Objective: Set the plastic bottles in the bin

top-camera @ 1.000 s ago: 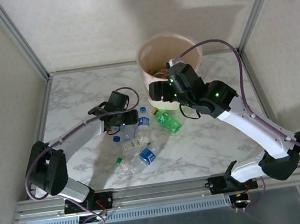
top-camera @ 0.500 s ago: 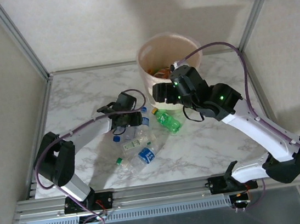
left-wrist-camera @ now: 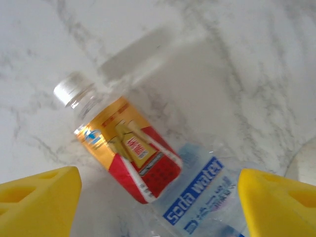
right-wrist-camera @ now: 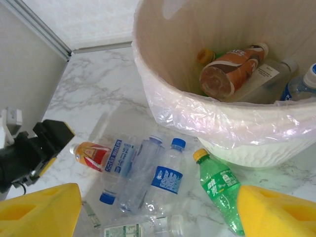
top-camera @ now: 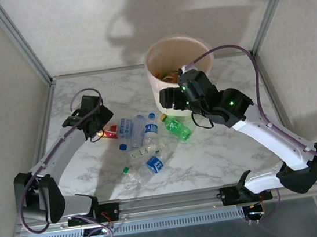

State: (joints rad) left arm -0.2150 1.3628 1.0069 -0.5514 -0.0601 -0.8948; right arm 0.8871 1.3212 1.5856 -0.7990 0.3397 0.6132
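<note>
1. Presently, left gripper is spread wide and empty over red-labelled bottle, left of centre.
2. Right gripper is wide and empty beside bin, upper centre.
3. Plastic bottles lie mid-frame; several more are inside the bin.

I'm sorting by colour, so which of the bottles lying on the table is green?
The green bottle with the yellow cap, lying closest to the bin; the other bottles to its left are clear.

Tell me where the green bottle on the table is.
In the top view the green bottle lies on its side just in front of the bin, right of a blue-capped clear bottle.
</note>
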